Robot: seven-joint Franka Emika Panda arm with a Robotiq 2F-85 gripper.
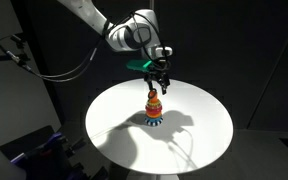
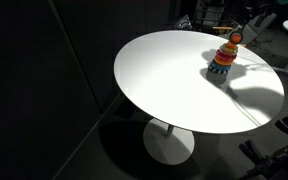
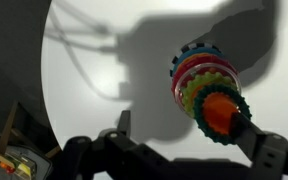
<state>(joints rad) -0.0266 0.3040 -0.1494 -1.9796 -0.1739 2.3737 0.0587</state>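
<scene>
hovering straight above the ring-stack toy (image 1: 155, 108), your gripper (image 1: 159, 84) has its jaws spread wide and empty, with one finger over the orange tip (image 3: 219, 112); the toy stands upright on its broad base near the middle of the table (image 1: 199, 135).

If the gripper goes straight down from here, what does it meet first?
Probably the ring toy: its top stands right under the open gripper. The wrist view shows it off toward one finger, which may touch first.
</scene>
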